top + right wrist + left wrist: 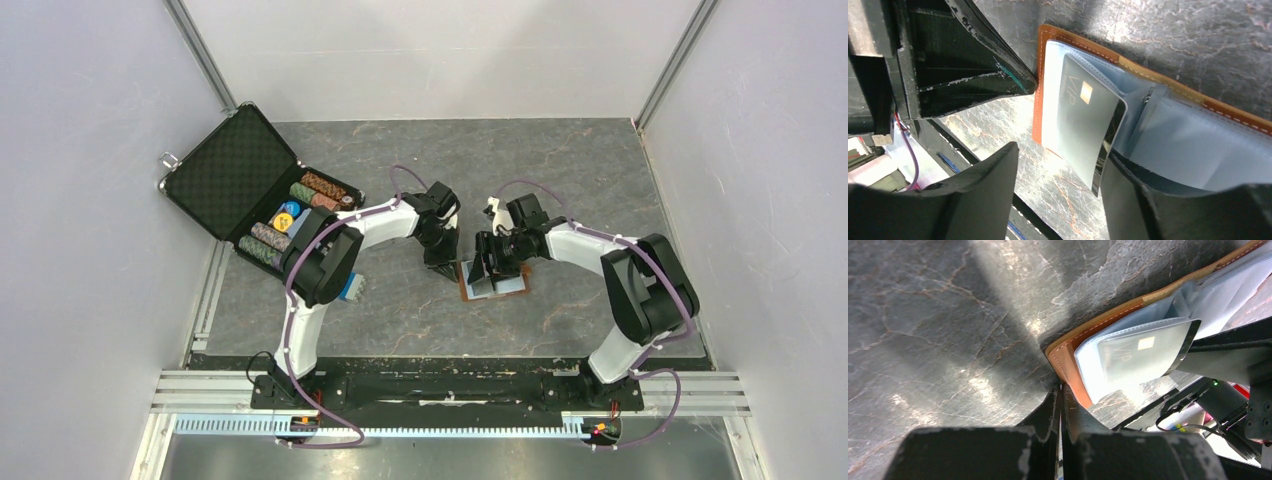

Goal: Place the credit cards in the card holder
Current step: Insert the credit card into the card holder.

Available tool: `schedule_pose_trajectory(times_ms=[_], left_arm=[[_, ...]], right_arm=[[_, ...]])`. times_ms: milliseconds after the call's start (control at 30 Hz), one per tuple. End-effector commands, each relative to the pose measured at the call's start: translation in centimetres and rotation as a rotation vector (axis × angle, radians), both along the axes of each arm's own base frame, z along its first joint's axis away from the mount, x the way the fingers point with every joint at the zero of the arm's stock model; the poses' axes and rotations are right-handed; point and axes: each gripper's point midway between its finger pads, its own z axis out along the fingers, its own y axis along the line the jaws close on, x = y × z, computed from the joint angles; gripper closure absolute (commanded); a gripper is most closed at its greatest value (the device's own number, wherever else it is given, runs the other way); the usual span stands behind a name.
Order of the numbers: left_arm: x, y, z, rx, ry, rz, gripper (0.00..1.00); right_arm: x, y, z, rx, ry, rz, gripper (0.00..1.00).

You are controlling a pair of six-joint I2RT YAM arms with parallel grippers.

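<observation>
From above, the card holder lies open on the table, tan rim around pale blue. The left gripper is at its left edge and the right gripper is over it. Left wrist view: jaws clenched, tips against the holder's tan corner. Right wrist view: jaws released, astride a silver-grey credit card with a gold chip, half inside the holder's clear sleeve.
</observation>
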Motion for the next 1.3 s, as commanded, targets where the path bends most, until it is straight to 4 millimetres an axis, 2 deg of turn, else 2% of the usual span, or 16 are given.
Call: schedule_pose_trajectory(times_ms=[0, 233, 367, 433, 567, 600, 667, 833, 967, 1133, 1267], left_arm=[[0.3, -1.8, 0.6, -0.046, -0.039, -0.053, 0.97], [0.7, -2.0, 1.3, -0.056, -0.059, -0.054, 0.95], [1.0, -2.2, 1.9, -0.072, -0.075, -0.053, 0.92], [0.9, -2.4, 2.1, -0.080, -0.072, -0.053, 0.92], [0.8, -2.6, 2.3, -0.097, -0.069, -0.059, 0.92], [0.8, -2.7, 2.3, -0.099, -0.067, -0.058, 0.92], [0.8, -2.7, 2.3, -0.103, -0.066, -0.059, 0.92], [0.6, -3.4, 2.6, -0.139, -0.048, -0.059, 0.92], [0.4, -3.6, 2.6, -0.146, -0.042, -0.064, 0.92], [0.5, -3.6, 2.9, -0.149, -0.051, -0.064, 0.92], [1.1, -3.3, 3.8, -0.135, -0.105, -0.062, 0.92]], right_arm=[[0.1, -1.8, 0.5, -0.109, -0.062, 0.018, 0.35], [0.1, -1.9, 1.5, -0.119, -0.094, 0.037, 0.28], [0.3, -1.6, 1.7, -0.113, -0.094, 0.042, 0.30], [0.4, -1.8, 1.6, -0.127, -0.087, 0.041, 0.40], [0.3, -2.3, 1.1, -0.167, -0.073, 0.048, 0.78], [0.4, -2.5, 1.0, -0.181, -0.075, 0.049, 0.81], [0.4, -2.8, 0.7, -0.210, -0.082, 0.058, 0.81], [-0.3, -2.4, -0.2, -0.182, -0.053, 0.073, 0.72], [-1.0, -0.6, -0.3, -0.067, -0.013, 0.077, 0.63], [-1.7, 1.4, 0.3, 0.070, 0.045, 0.072, 0.59], [-1.4, 0.8, 0.4, 0.030, 0.023, 0.073, 0.55]])
